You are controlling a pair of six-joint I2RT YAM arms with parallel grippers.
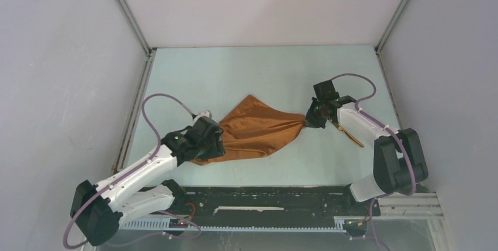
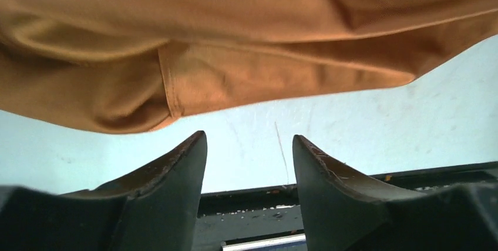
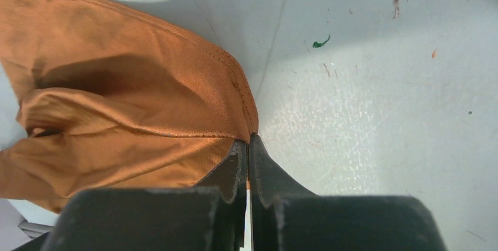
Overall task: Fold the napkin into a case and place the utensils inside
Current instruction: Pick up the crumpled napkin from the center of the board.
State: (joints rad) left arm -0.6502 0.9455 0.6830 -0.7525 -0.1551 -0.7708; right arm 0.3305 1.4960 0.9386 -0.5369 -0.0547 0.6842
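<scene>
Rust-orange napkin [image 1: 258, 130] (rumpled), right fingers [image 3: 265, 173] clamped on its corner, left fingers [image 2: 176, 174] apart

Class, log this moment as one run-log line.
napkin: crumpled, not yet folded; left jaws: open, empty, at its edge; right jaws: shut on its corner; utensils: on table, right of napkin

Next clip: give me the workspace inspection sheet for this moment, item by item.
Surface: pale table, scuffed.
Job's things: napkin rumpled, not folded into shape; one golden utensil shows on the table, apart from the cloth and partly hidden.
Clutter: green speck.
Grippers: left gripper, jaws apart, nothing between them, cloth just ahead; right gripper, jaws shut on a napkin corner.
Cables: purple cable looped over each arm.
Surroundings: grey walls, metal frame posts.
</scene>
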